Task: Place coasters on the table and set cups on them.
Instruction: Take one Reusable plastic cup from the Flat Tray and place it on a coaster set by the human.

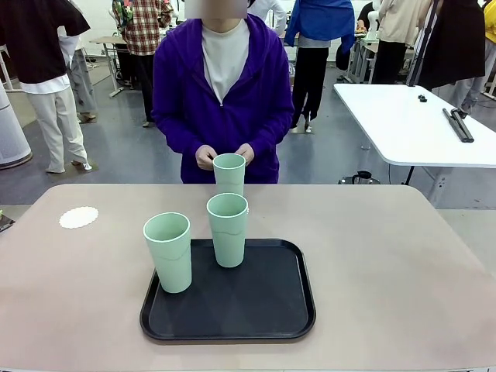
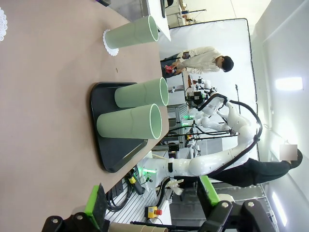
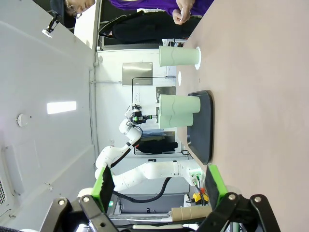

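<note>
One mint-green cup stands on a scalloped white coaster at the far side of the beige table, just in front of the person's hands. In the right wrist view this cup stands apart from the person's hand. Two more cups stand upright on the black tray. A bare coaster lies at the table's left. My left gripper and right gripper are open, holding nothing, well back from the tray.
A white table with dark tools stands at the back right. Several people stand in the room behind. Wide bare tabletop lies to the right of the tray and in front of the left coaster.
</note>
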Robot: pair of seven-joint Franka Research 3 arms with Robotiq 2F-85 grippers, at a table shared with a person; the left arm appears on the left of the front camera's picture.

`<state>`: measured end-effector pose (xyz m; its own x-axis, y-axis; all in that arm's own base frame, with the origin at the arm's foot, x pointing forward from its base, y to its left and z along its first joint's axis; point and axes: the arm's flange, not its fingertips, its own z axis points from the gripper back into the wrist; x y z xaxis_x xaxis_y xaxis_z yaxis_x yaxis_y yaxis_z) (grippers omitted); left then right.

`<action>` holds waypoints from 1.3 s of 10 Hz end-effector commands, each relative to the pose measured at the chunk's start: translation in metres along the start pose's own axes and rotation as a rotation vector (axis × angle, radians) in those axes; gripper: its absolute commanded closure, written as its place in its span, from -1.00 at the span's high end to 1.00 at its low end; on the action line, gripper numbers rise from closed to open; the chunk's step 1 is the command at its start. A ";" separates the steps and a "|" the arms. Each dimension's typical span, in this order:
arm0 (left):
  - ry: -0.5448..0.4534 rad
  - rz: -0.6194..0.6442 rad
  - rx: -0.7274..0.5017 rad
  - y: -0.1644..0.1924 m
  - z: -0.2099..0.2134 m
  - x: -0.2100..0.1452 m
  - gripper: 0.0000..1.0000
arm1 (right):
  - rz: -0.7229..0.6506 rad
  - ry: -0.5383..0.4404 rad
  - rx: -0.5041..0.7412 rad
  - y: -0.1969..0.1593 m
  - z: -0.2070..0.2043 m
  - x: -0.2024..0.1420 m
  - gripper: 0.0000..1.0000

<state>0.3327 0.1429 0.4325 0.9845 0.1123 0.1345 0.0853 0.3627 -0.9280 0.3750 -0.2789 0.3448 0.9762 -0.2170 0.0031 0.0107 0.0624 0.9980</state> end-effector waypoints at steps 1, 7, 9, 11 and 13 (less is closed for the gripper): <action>-0.001 -0.015 -0.009 -0.001 0.002 -0.001 1.00 | 0.000 0.003 0.002 0.001 0.001 0.001 1.00; -0.001 -0.015 -0.009 -0.001 0.002 -0.001 1.00 | 0.000 0.003 0.002 0.001 0.001 0.001 1.00; -0.001 -0.015 -0.009 -0.001 0.002 -0.001 1.00 | 0.000 0.003 0.002 0.001 0.001 0.001 1.00; -0.001 -0.015 -0.009 -0.001 0.002 -0.001 1.00 | 0.000 0.003 0.002 0.001 0.001 0.001 1.00; 0.000 0.000 0.000 0.000 0.000 0.000 1.00 | 0.000 0.003 0.002 0.001 0.001 0.001 1.00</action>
<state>0.3327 0.1428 0.4324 0.9846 0.1120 0.1343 0.0853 0.3628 -0.9280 0.3750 -0.2789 0.3448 0.9762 -0.2170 0.0031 0.0107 0.0624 0.9980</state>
